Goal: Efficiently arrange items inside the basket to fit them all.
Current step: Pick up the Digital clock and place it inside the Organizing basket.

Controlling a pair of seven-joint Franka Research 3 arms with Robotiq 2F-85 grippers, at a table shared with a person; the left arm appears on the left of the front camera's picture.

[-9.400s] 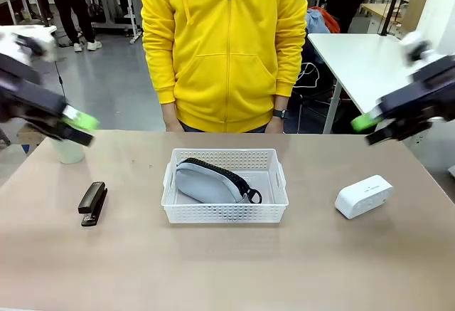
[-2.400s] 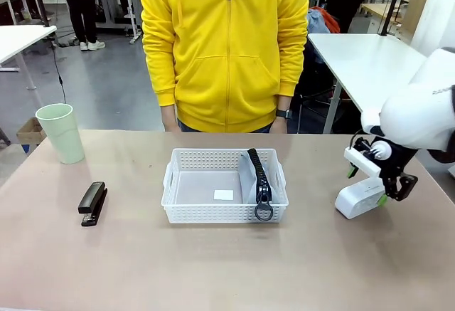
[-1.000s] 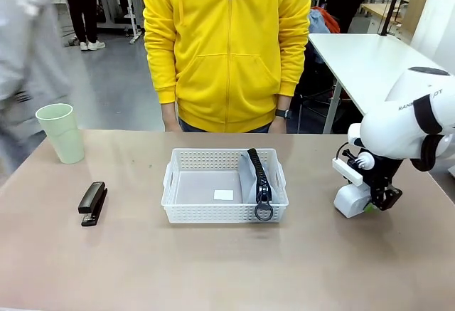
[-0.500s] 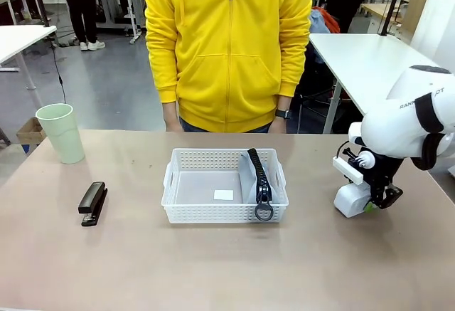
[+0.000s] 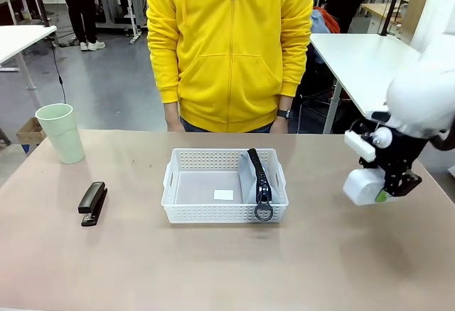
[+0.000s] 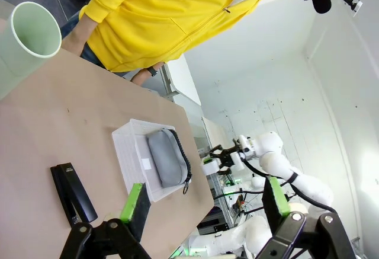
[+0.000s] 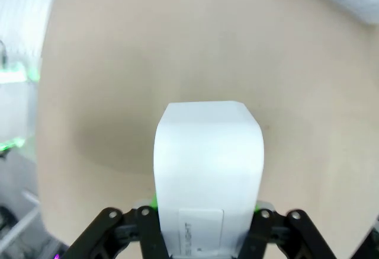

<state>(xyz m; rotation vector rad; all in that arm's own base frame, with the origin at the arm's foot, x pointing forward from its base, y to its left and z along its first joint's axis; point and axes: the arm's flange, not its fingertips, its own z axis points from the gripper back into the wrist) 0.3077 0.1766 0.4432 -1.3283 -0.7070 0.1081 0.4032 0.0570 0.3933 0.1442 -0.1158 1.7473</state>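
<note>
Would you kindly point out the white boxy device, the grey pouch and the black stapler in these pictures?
white boxy device (image 5: pixel 361 186), front view, on its rounded white front face.
grey pouch (image 5: pixel 247 179), front view, on its grey fabric side.
black stapler (image 5: pixel 92 201), front view, on the middle of its top arm.

Right arm (image 5: pixel 426 97): mine, white, entering from the right side, with the bulky wrist bent down over its gripper.

Right gripper (image 5: pixel 380 191): black, pointing downward with a slight tilt. My fingers are closed against two opposite sides of the white boxy device (image 5: pixel 361 186), which I grip around its middle. In the wrist view a sliver of green pad shows beside it.

Left gripper (image 6: pixel 204 202): my two black fingers are spread wide apart, with the green pads (image 6: pixel 132 202) facing each other across the gap. The wrist is rolled, so its view sits tilted.
</note>
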